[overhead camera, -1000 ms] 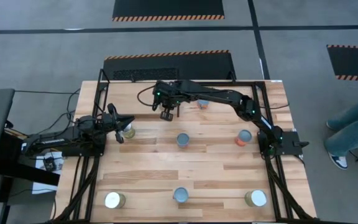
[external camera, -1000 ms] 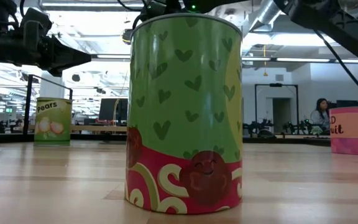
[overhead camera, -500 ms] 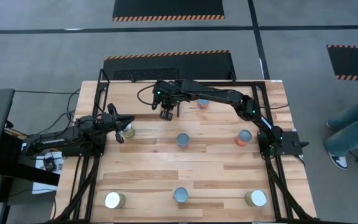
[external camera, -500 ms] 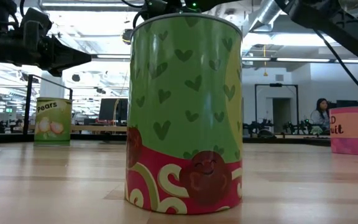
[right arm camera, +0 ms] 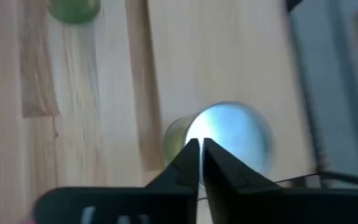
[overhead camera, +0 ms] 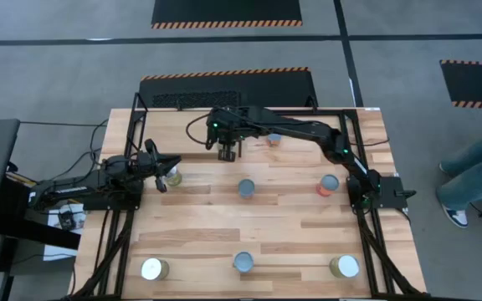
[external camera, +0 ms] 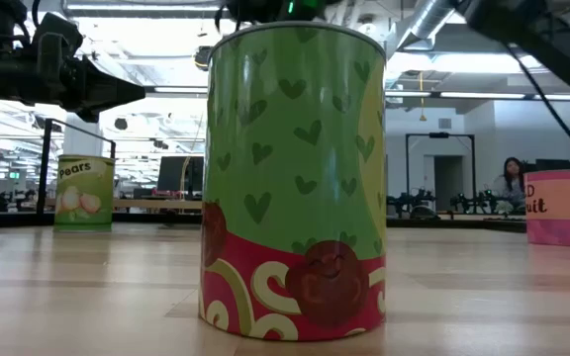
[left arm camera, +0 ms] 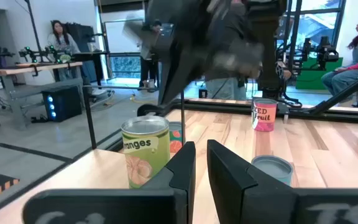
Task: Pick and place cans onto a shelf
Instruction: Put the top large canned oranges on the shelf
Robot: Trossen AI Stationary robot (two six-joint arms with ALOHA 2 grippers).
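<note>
1. The right gripper (overhead camera: 227, 154) hangs over the far middle of the pale wooden bench (overhead camera: 266, 226), fingers pressed together on nothing, above a silver-topped green-labelled can (right arm camera: 229, 140).
2. The left gripper (overhead camera: 159, 177), likewise clenched and empty, sits beside a yellow-green tin can (overhead camera: 172, 175).
3. Six more cans stand across the bench.

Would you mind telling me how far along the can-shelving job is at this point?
Done: nothing that I can see; the cans stand spread over the tabletop. In hand: the right gripper, fingers shut, hangs over a silver-topped can without holding it; the left gripper waits beside the pears can. Left: seemingly every placement.
</note>
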